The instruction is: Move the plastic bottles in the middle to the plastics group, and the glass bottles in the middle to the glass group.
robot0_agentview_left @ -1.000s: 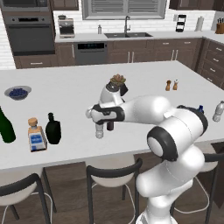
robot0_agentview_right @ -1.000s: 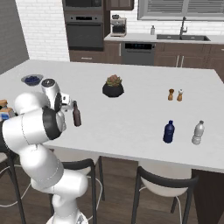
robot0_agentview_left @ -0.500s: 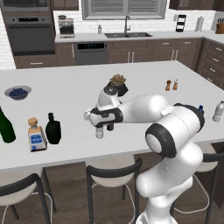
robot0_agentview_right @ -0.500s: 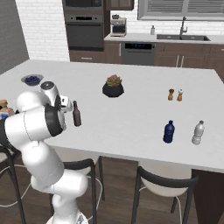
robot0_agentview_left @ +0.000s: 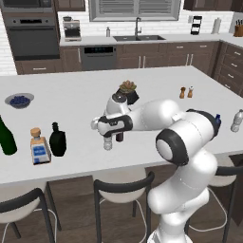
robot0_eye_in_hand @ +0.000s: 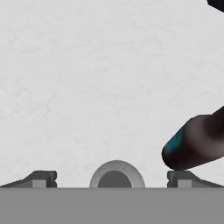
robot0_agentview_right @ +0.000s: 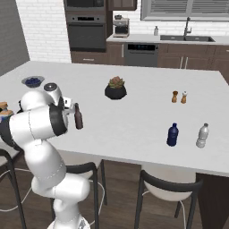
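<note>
The small clear plastic bottle (robot0_agentview_left: 108, 143) stands on the white island near its front edge. Directly above it hangs my gripper (robot0_agentview_left: 108, 135), pointing down and open. In the hand view its grey cap (robot0_eye_in_hand: 117, 174) sits between my spread fingertips (robot0_eye_in_hand: 42, 178). The slim brown glass bottle (robot0_agentview_left: 119, 137) stands just behind it, upright (robot0_agentview_right: 78, 117) and beside the cap (robot0_eye_in_hand: 196, 143). The squat black bottle (robot0_agentview_left: 58, 141) stands at the left by the square blue-labelled bottle (robot0_agentview_left: 39, 147) and the green bottle (robot0_agentview_left: 6, 138). The dark blue bottle (robot0_agentview_right: 172, 135) and the taller clear bottle (robot0_agentview_right: 202, 136) stand at the right.
A potted plant (robot0_agentview_left: 127, 90) sits mid-island behind my arm. Salt and pepper shakers (robot0_agentview_left: 186, 92) stand further right, and a bowl of blueberries (robot0_agentview_left: 19, 100) lies far left. Stools (robot0_agentview_left: 124, 189) line the island's front edge.
My hand has sunk a little over the small clear bottle. The jaws stay open and no bottle has moved.
</note>
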Controlling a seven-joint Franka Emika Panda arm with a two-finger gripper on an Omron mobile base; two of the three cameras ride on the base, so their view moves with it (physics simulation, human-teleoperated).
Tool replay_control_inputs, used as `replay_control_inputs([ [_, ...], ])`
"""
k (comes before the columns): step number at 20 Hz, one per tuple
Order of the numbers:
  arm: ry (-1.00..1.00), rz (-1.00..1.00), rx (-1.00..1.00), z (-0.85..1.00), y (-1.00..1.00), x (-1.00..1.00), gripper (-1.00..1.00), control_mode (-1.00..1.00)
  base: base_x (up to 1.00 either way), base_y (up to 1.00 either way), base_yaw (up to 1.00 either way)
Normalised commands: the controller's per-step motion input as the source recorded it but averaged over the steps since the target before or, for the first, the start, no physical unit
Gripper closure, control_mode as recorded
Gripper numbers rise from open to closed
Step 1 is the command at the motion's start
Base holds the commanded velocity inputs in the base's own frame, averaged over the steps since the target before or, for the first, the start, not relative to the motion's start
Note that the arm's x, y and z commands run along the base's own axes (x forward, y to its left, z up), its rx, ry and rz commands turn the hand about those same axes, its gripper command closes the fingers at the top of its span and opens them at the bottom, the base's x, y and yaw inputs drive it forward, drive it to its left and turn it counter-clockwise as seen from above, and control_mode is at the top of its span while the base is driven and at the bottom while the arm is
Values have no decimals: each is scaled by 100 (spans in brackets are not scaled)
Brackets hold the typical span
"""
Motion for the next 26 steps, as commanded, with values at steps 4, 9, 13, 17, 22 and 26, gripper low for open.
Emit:
replay_control_inputs([
  [4,0,0,0,-13,0,16,-100,-100,0,0,0],
  [9,0,0,0,-11,0,10,100,-100,0,0,0],
  [13,0,0,0,-6,0,0,100,-100,0,0,0],
  [17,0,0,0,-2,0,0,100,-100,0,0,0],
  [22,0,0,0,-2,0,0,100,-100,0,0,0],
  [26,0,-3,0,37,-8,-17,100,-100,0,0,0],
])
